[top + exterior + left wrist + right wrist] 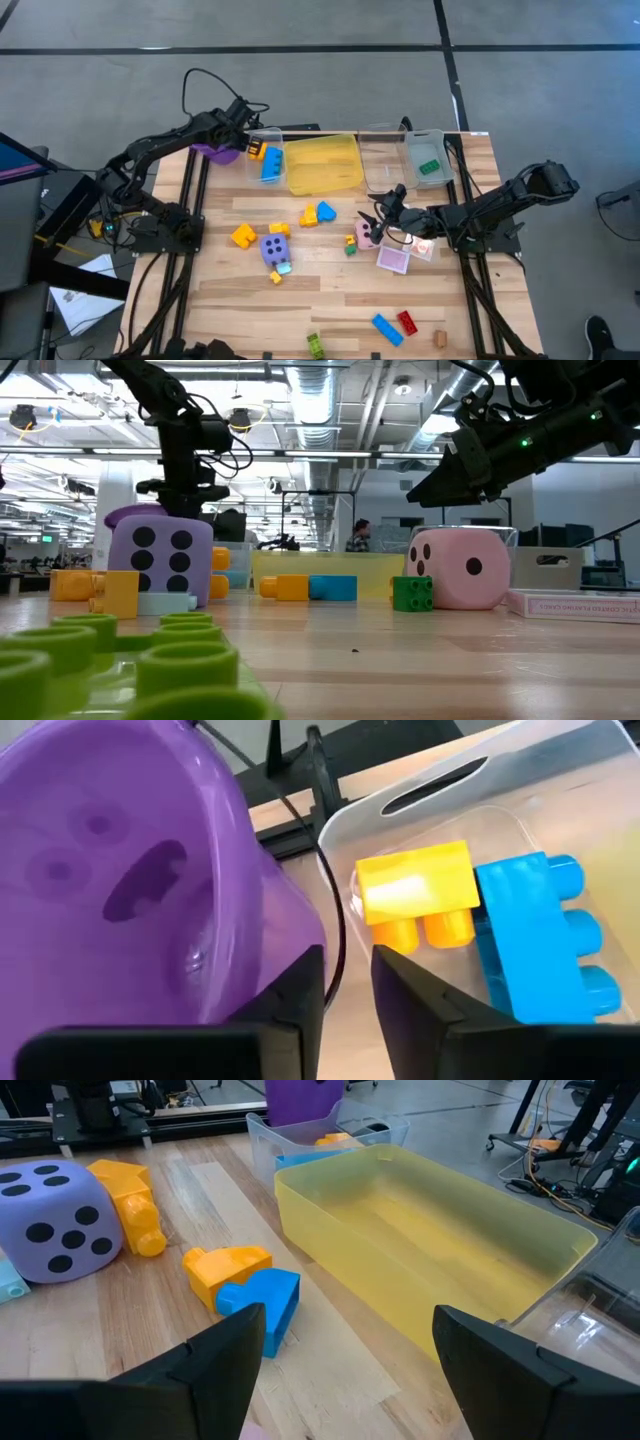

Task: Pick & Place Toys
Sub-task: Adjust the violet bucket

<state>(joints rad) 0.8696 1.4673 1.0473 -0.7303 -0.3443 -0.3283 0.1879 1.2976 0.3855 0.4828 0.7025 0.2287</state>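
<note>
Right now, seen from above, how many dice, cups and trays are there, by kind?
Dice: 2 (purple, pink)
Purple cup: 1
Yellow tray: 1
Clear trays: 3
Total: 7

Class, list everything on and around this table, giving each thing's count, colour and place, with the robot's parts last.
Wooden table: one, light brown, under everything.
Plastic cup: one, purple, far left corner.
Clear plastic trays: three, far edge; the leftmost holds a yellow block and a blue block, the rightmost a green block.
Yellow plastic tray: one, far edge, middle.
Dotted dice: two, purple die left of centre, pink die right of centre.
Loose building blocks: yellow, orange, blue, green around the dice; four more at the near edge.
Pink card boxes: two, beside the pink die.
Left gripper: at the cup.
Right gripper: open, by the pink die.
</note>
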